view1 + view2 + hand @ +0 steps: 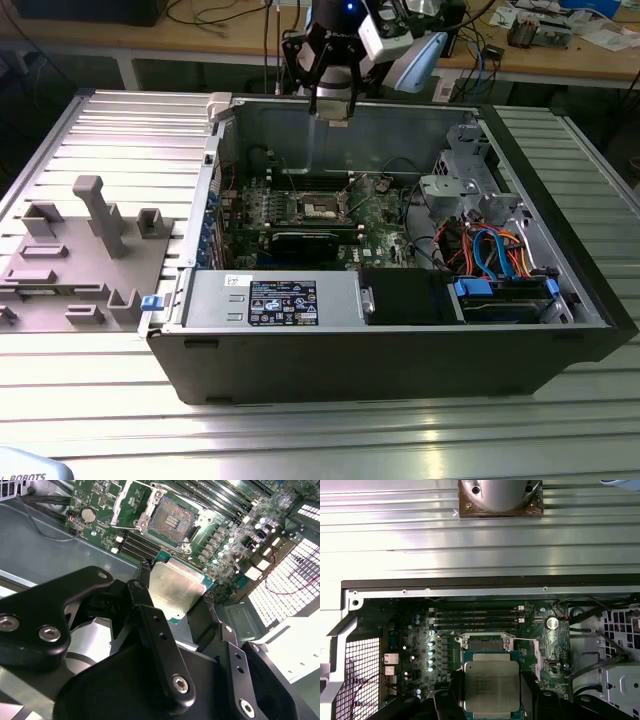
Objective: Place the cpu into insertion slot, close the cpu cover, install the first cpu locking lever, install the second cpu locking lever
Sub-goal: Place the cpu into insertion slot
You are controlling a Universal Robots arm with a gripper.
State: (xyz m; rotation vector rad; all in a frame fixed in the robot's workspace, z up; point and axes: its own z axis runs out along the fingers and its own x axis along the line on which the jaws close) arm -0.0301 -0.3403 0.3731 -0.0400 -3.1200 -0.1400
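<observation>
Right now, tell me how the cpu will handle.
The cpu is a thin flat plate with a metal top, so probably stiff and light. Its smooth top looks slippery; held by the edges, it might slip if knocked.

The cpu (pixel 176 591) had a dull silver metal top, lightly scuffed. My fingers (pixel 159 645) were matt black, and the table (pixel 330 440) was ribbed, shiny metal.

insertion slot (pixel 175 522) uncovered, clear above, memory slots (pixel 477 618) beside it
</observation>
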